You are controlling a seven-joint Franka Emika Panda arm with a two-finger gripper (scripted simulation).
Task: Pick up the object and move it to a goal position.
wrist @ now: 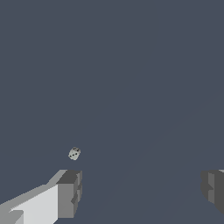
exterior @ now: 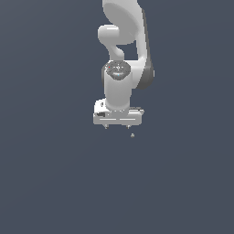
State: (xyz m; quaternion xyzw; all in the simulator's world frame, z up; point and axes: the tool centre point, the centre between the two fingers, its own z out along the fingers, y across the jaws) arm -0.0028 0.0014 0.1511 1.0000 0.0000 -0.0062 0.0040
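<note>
You are watching the arm (exterior: 125,55) hanging over a plain dark surface whose edges and corners are not showing, so places cannot be tied to them. The gripper (exterior: 117,126) is standing wide open, holding nothing. The object (exterior: 132,135) is lying just beside one fingertip (wrist: 69,192), outside the jaws. Grasping, lifting and carrying are all remaining, I judge.

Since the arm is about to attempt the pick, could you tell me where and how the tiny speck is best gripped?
Grip the speck across its whole body: it is a small die with flat opposite faces to grip. Come straight down from above, as the gripper already points downward with jaws wide apart. In the exterior view the speck lies just off to that view's right, so centre over it first.
</note>
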